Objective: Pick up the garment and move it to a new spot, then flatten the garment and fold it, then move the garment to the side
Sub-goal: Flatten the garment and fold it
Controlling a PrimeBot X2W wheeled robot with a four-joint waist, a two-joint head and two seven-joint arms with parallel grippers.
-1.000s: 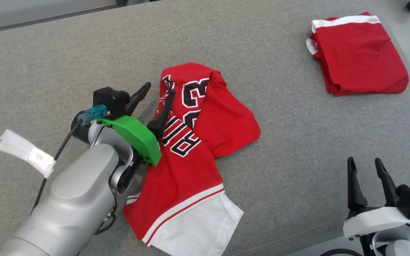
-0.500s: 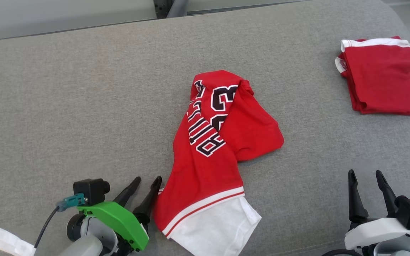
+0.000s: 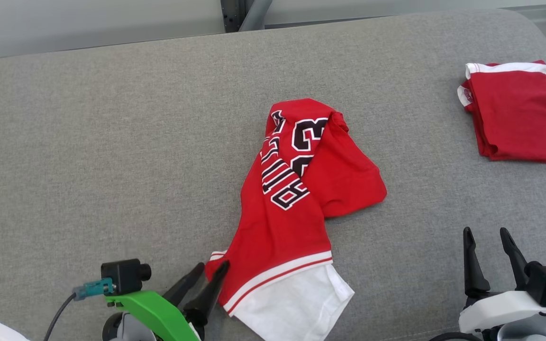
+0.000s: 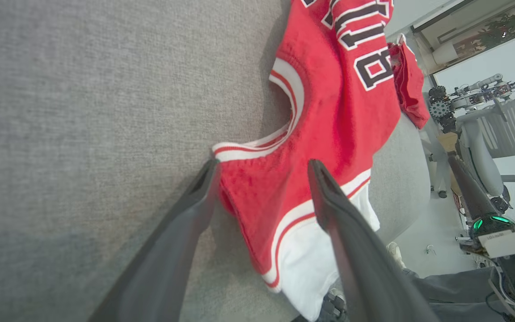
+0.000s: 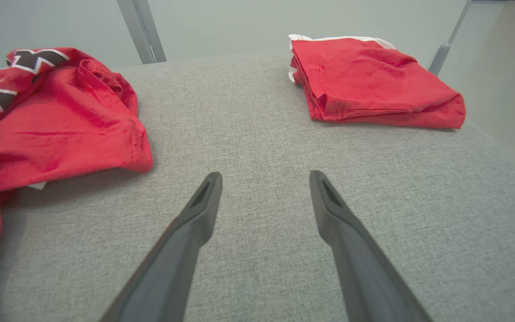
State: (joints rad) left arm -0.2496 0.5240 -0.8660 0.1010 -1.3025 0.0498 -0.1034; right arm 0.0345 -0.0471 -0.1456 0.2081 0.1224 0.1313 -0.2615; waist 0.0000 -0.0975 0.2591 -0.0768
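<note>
1 garment [image 4: 342, 112] corner seemingly inside left gripper [image 4: 263, 163].

A table [image 3: 112, 142] covered in grey woven fabric carries everything. Near its far right corner lies a folded red shirt [image 3: 522, 118], its layers stacked flat, with a white band along the edge toward the table's far side. Behind the far edge a grey metal post [image 3: 235, 12] rises against a pale wall [image 3: 64, 19]. Beyond the table, pale floor [image 4: 436, 232] and a grey chair [image 4: 476, 147] show.
</note>
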